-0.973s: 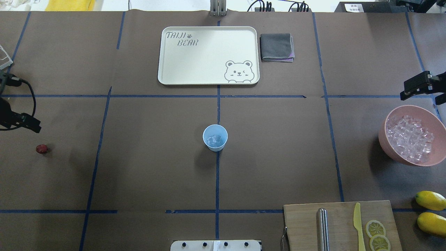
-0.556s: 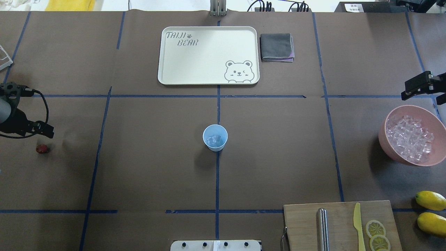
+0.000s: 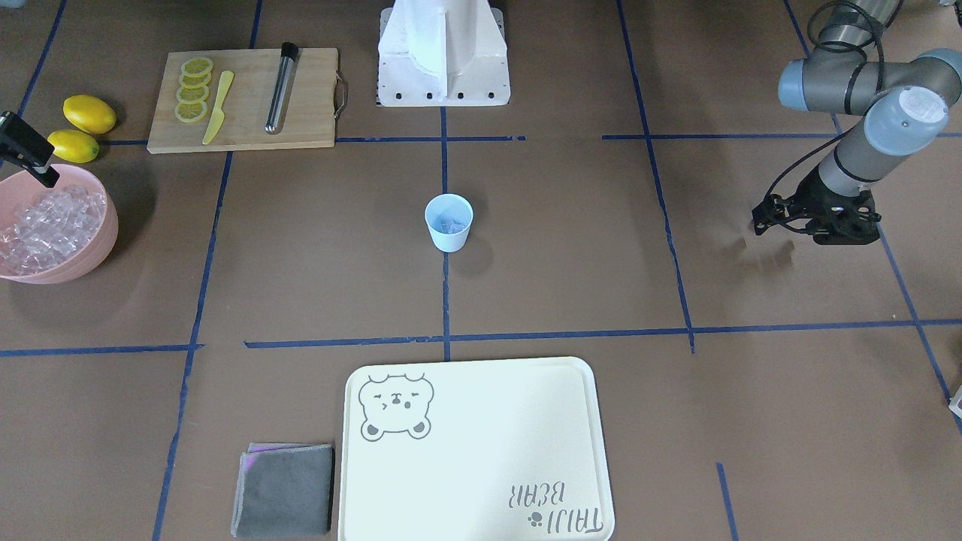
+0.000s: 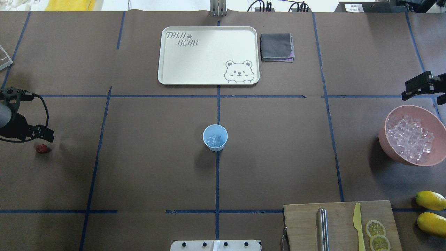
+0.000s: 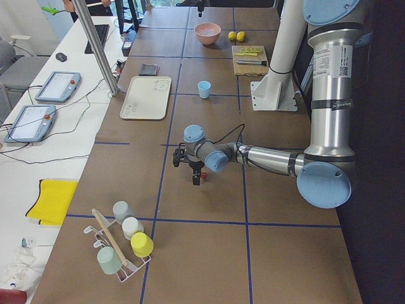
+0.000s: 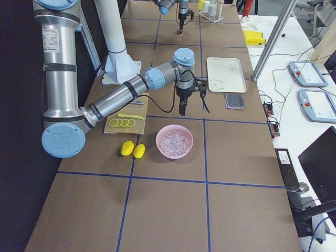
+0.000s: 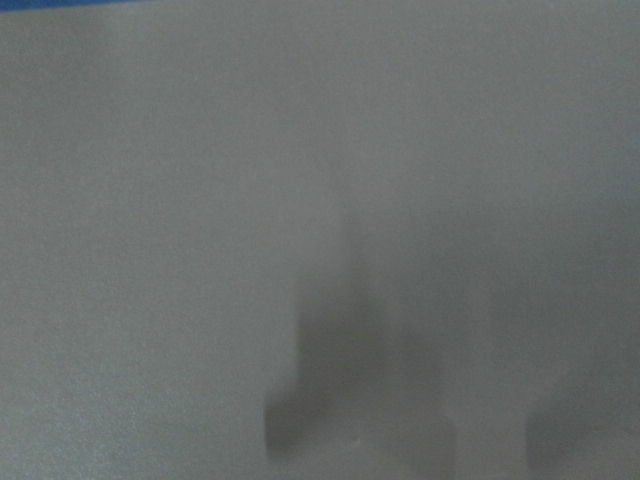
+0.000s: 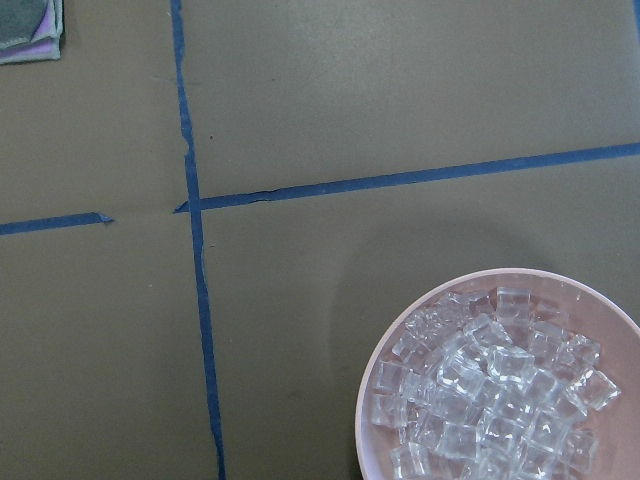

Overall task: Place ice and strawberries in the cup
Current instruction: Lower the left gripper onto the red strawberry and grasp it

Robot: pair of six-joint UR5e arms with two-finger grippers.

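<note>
The pale-blue cup point(image 4: 215, 137) stands at the table's middle with a few clear ice cubes point(image 4: 214, 140) inside; it also shows in the front view point(image 3: 449, 222). The dark-red strawberry point(image 4: 41, 149) lies at the far left, hidden behind the arm in the front view. My left gripper point(image 4: 48, 134) hangs low just beyond the berry and looks open and empty. The pink bowl point(image 4: 386, 122) holds many ice cubes point(image 4: 409, 139) and also shows in the right wrist view point(image 8: 372, 370). My right gripper point(image 4: 416, 87) hovers past the bowl's far rim; its jaws are not clear.
A cream bear tray point(image 4: 209, 55) and a grey cloth point(image 4: 277, 47) lie at the far side. A cutting board point(image 4: 303, 223) with a metal rod, a yellow knife and lemon slices sits near the base, with two lemons point(image 4: 430, 200) beside it. A cup rack point(image 5: 120, 247) stands past the left arm.
My left gripper has moved in from the left edge and down toward the strawberry. The right gripper has barely shifted.
</note>
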